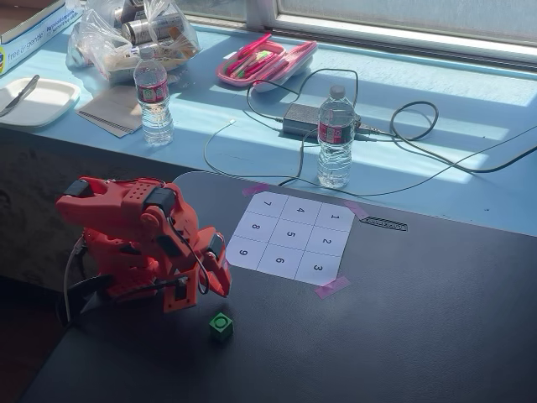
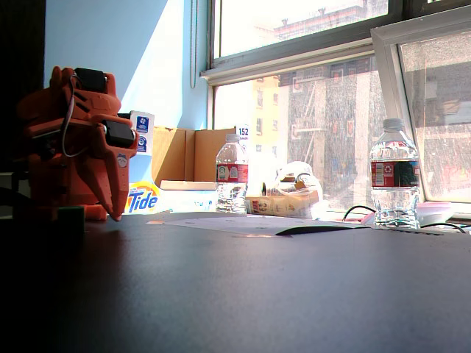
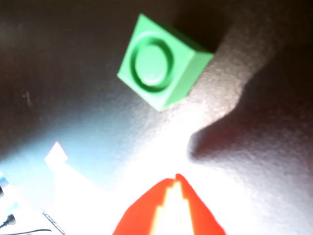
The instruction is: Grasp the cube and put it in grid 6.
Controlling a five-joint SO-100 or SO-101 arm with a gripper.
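The small green cube (image 1: 221, 326) with a ring on its top face rests on the dark table, in front of the folded orange arm. In the wrist view the cube (image 3: 161, 61) lies a short way beyond the fingertips, untouched. My gripper (image 1: 223, 290) points down at the table just behind the cube, and its tips (image 3: 177, 177) meet with nothing between them, so it is shut. Grid 6 (image 1: 279, 261) is the middle cell of the near row of the white numbered sheet, to the right of the arm, and nothing lies on it. In the low fixed view the gripper (image 2: 118, 215) hangs beside a shadowed block (image 2: 71, 220).
Two water bottles (image 1: 153, 99) (image 1: 336, 138) stand on the blue sill behind the table, with a power adapter and cables (image 1: 302, 119) and a pink case (image 1: 264, 63). Purple tape (image 1: 332, 287) holds the sheet's corner. The table's left edge runs close beside the arm's base.
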